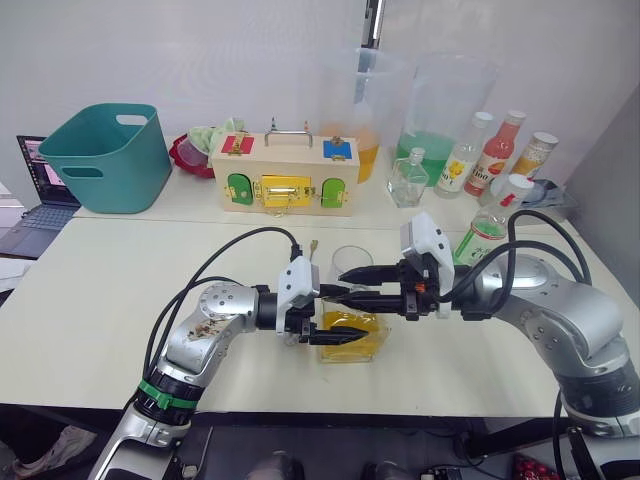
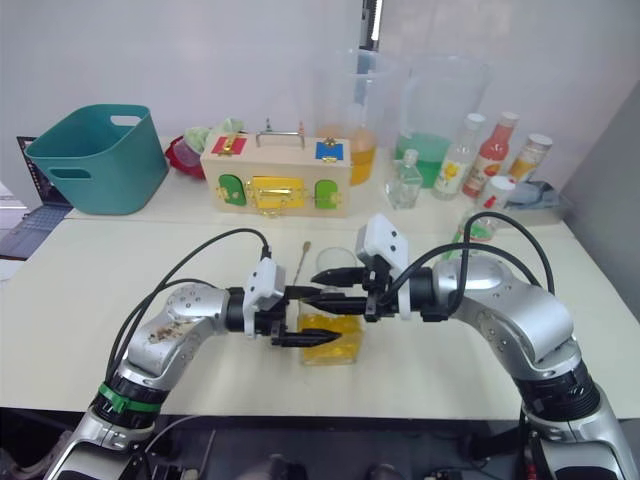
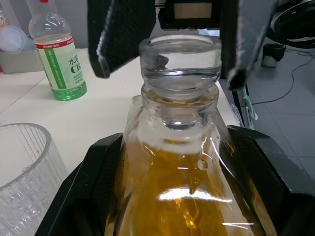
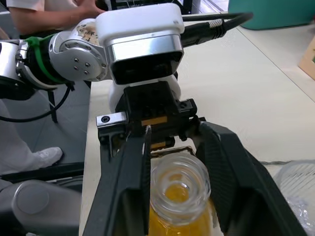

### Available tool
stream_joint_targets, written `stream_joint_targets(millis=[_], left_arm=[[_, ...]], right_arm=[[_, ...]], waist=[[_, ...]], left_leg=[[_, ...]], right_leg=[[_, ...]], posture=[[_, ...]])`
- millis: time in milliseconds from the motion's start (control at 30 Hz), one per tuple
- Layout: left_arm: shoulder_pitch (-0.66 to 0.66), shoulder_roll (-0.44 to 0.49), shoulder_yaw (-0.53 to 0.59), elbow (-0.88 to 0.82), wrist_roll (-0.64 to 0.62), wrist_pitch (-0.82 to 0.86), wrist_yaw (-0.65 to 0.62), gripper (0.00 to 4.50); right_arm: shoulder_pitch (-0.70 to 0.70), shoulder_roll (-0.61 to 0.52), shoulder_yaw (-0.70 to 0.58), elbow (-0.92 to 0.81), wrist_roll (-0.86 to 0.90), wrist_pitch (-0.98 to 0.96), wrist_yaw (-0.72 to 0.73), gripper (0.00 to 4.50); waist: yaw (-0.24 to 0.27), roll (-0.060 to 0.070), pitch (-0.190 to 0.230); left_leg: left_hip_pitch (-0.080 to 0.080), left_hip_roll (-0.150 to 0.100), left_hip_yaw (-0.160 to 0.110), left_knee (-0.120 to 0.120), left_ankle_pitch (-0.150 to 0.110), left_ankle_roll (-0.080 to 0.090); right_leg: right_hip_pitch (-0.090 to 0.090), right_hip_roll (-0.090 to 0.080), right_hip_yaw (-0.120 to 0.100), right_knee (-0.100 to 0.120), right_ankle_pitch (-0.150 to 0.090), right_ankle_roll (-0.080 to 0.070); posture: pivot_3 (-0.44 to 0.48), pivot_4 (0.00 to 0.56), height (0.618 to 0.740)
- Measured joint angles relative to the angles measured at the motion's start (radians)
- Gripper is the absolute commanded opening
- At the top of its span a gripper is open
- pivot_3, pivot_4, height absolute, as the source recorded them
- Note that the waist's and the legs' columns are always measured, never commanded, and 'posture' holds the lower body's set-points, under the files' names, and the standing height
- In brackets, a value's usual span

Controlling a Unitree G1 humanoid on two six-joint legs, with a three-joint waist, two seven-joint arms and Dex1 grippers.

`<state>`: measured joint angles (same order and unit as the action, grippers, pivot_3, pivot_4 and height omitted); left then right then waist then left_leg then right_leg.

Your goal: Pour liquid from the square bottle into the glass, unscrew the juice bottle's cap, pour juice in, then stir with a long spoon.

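Note:
The square bottle (image 1: pixel 355 340) with yellow liquid stands upright on the table, near the front middle. My left gripper (image 1: pixel 337 314) is shut on its body from the left. My right gripper (image 1: pixel 356 285) reaches in from the right and is closing on the clear stopper (image 3: pixel 179 54), one finger on each side. The glass (image 1: pixel 352 262) stands just behind the bottle. The juice bottle (image 1: pixel 482 235), wearing its white cap (image 1: pixel 517 186), is behind my right arm. A thin long spoon (image 2: pixel 301 262) lies on the table left of the glass.
Along the back stand a teal basket (image 1: pixel 105 155), a wooden latch box (image 1: pixel 285 180), two tall pitchers (image 1: pixel 365 110), a small clear square bottle (image 1: pixel 407 180), a yellow-labelled bottle (image 1: pixel 465 155) and a red bottle (image 1: pixel 497 150). A laptop (image 1: pixel 35 190) sits at far left.

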<state>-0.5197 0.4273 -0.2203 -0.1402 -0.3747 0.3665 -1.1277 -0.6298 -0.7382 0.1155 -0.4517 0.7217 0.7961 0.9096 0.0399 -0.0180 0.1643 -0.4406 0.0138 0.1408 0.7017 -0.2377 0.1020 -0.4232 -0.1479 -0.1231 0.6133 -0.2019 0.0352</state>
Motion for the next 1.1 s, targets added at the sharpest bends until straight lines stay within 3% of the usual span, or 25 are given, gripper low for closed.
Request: stream_joint_targets(millis=[233,300,467,500,867,967,1100], left_arm=[[0.000,-0.001,-0.001,0.000,0.006,-0.004,0.000,2.78],[0.000,-0.001,-0.002,0.000,0.007,-0.006,0.000,2.78],[0.000,0.000,-0.002,0.001,0.012,-0.012,0.000,2.78],[0.000,0.000,-0.002,0.001,0.013,-0.013,0.000,2.78],[0.000,-0.001,-0.002,0.006,0.015,-0.019,0.000,2.78],[0.000,-0.002,-0.002,0.010,0.015,-0.024,0.000,2.78],[0.000,-0.002,-0.002,0.014,0.015,-0.032,-0.001,2.78]], right_arm=[[0.007,0.000,0.001,-0.003,-0.024,-0.024,0.017,1.03],[0.008,0.000,0.001,-0.003,-0.031,-0.031,0.025,2.08],[0.027,0.004,0.001,0.009,-0.034,-0.026,0.041,3.77],[0.027,0.004,0.001,0.009,-0.043,-0.034,0.044,3.84],[0.027,0.019,0.000,0.009,-0.070,-0.066,0.051,3.84],[0.028,0.019,0.000,0.009,-0.070,-0.062,0.050,3.09],[0.047,0.021,-0.002,0.009,-0.071,-0.062,0.048,1.72]], waist=[[0.000,0.000,0.000],[0.000,0.000,0.000],[-0.001,0.000,0.000],[-0.001,0.000,0.000],[-0.001,0.000,0.000],[-0.001,0.000,0.000],[-0.001,0.000,0.000]], left_leg=[[0.000,0.000,0.000,0.000,0.000,0.000],[0.000,0.000,0.000,0.000,0.000,0.000],[0.000,0.000,0.000,0.000,0.000,0.000],[0.000,0.000,0.000,0.000,0.000,0.000],[0.000,0.000,0.000,0.000,0.000,0.000],[0.000,0.000,0.000,0.000,0.000,0.000],[0.000,0.000,0.000,0.000,0.000,0.000]], right_leg=[[0.000,0.000,0.000,0.000,0.000,0.000],[0.000,0.000,0.000,0.000,0.000,0.000],[0.000,0.000,0.000,0.000,0.000,0.000],[0.000,0.000,0.000,0.000,0.000,0.000],[0.000,0.000,0.000,0.000,0.000,0.000],[0.000,0.000,0.000,0.000,0.000,0.000],[0.000,0.000,0.000,0.000,0.000,0.000]], posture=[[0.000,0.150,0.733],[0.000,0.150,0.733],[0.000,0.150,0.733],[0.000,0.150,0.733],[0.000,0.150,0.733],[0.000,0.150,0.733],[0.000,0.150,0.733]])
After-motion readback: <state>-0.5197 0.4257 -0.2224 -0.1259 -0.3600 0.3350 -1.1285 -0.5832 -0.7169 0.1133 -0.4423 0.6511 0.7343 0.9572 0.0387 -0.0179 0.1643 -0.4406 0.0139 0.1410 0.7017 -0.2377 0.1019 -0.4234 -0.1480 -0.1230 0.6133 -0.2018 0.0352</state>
